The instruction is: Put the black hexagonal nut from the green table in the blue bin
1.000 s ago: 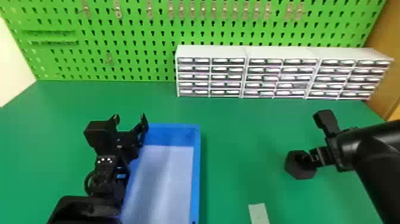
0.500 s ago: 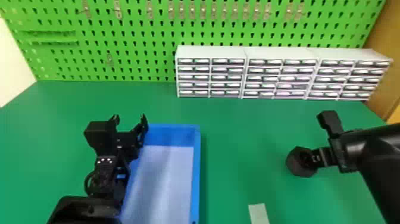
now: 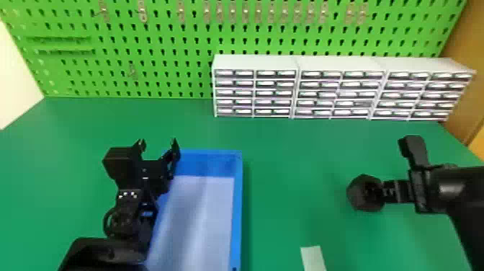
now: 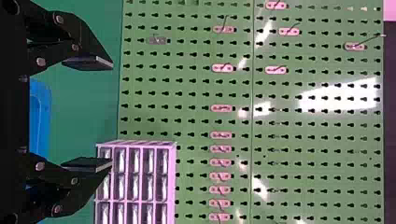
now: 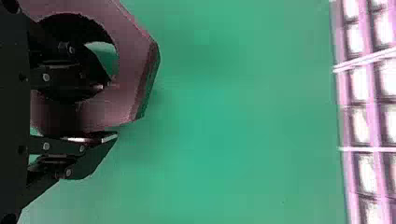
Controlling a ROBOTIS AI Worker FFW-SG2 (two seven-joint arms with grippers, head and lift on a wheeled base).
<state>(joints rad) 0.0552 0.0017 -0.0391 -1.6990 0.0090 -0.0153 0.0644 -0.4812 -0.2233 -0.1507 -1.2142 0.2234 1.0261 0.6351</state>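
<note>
The black hexagonal nut [image 3: 356, 196], a chunky six-sided ring with flat faces and a round hole, is being held above or against the green table [image 3: 288, 162], well to the right of the blue bin [image 3: 236, 216]; whether it is touching the tabletop, I cannot tell. The right gripper [image 3: 387, 192] is closing on its thick wall, one flat black finger sitting inside the hole and the other pressing outside, so the gap is only as wide as that wall. The left gripper [image 3: 158, 146] is waiting at the bin's left side, its fingers standing wide apart and holding nothing. The bin is showing smooth blue sides and a pale floor. A small, pale, flat strip [image 3: 313, 257] is lying on the smooth tabletop between bin and nut, nearer the bottom edge. Behind, three joined drawer cabinets [image 3: 254, 63] are standing in a row, their white frames surrounding small drawers with shiny fronts. A bright green pegboard [image 3: 162, 47] is rising behind them, its surface dotted with keyhole-shaped slots and carrying metal hooks [image 3: 143, 10].
</note>
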